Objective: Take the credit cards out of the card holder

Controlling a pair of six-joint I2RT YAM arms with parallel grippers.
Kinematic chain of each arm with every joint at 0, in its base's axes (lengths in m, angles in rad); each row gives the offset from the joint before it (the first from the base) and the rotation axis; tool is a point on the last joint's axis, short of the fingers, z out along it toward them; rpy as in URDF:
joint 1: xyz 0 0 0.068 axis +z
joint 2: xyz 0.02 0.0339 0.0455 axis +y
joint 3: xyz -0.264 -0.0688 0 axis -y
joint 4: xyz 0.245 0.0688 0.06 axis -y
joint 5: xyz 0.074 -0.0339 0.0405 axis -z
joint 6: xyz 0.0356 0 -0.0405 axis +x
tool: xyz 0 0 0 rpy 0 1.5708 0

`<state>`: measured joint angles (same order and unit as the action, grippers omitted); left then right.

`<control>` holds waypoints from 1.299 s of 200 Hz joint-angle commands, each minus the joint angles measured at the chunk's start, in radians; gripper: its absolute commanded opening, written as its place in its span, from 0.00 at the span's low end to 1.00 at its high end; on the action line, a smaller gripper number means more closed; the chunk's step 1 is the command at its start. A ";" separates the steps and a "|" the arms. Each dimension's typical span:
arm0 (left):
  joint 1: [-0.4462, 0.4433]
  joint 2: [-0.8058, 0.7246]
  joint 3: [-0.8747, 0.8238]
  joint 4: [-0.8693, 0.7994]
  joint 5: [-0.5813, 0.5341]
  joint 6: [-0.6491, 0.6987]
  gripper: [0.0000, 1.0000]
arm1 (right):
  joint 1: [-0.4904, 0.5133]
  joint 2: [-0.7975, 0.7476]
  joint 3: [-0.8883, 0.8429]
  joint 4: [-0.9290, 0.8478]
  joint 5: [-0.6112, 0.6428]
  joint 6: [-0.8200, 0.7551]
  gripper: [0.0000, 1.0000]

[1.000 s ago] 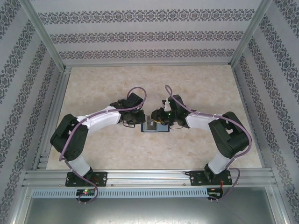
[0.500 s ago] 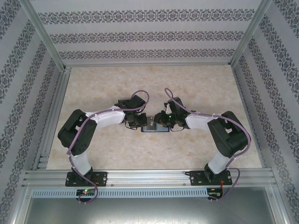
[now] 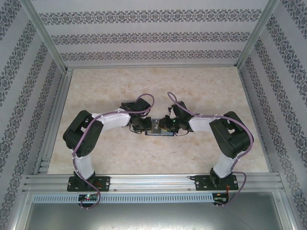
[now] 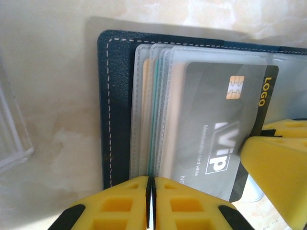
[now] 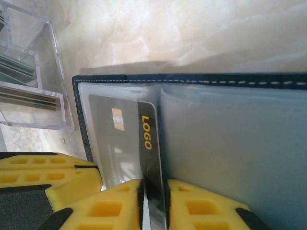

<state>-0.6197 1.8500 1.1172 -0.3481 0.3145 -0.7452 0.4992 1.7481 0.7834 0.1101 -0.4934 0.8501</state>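
The card holder (image 3: 158, 131) lies open mid-table, a dark navy case (image 4: 115, 96) with clear sleeves. A dark grey credit card (image 4: 216, 124) marked VIP and LOGO sticks partly out of a sleeve. Teal and tan card edges show in the sleeves beside it. My left gripper (image 3: 144, 125) is shut on the near edge of the sleeve stack (image 4: 151, 201). My right gripper (image 3: 168, 125) comes from the other side. Its jaws (image 5: 153, 206) stand close on either side of the dark card's (image 5: 125, 139) black end strip, closing on it. One of its yellow fingers (image 4: 276, 167) rests against that card.
A clear plastic box (image 5: 33, 76) holding several cards stands just beside the holder (image 5: 201, 79), and its corner (image 4: 12, 143) is near my left gripper. Aluminium rails (image 3: 53, 115) and patterned walls ring the marble table (image 3: 201, 91).
Both arms have come down onto the holder. The left gripper slid right onto the sleeve edge, and the right gripper's jaws narrowed onto the dark card.
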 commanded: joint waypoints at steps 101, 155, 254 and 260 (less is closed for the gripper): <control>0.004 0.034 0.031 -0.066 -0.043 -0.021 0.00 | -0.074 -0.028 -0.055 -0.002 -0.017 -0.040 0.00; 0.005 0.043 0.031 -0.076 -0.046 -0.028 0.00 | -0.125 -0.077 -0.108 -0.007 -0.038 -0.060 0.00; 0.005 -0.029 0.090 -0.060 -0.022 0.000 0.08 | -0.054 0.013 -0.042 0.048 -0.062 -0.032 0.00; 0.004 -0.024 0.091 -0.058 -0.018 0.003 0.08 | -0.050 0.022 -0.035 0.048 -0.063 -0.032 0.00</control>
<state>-0.6197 1.8595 1.1770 -0.3843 0.3023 -0.7593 0.4267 1.7271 0.7227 0.1699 -0.5629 0.8150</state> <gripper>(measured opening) 0.082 0.063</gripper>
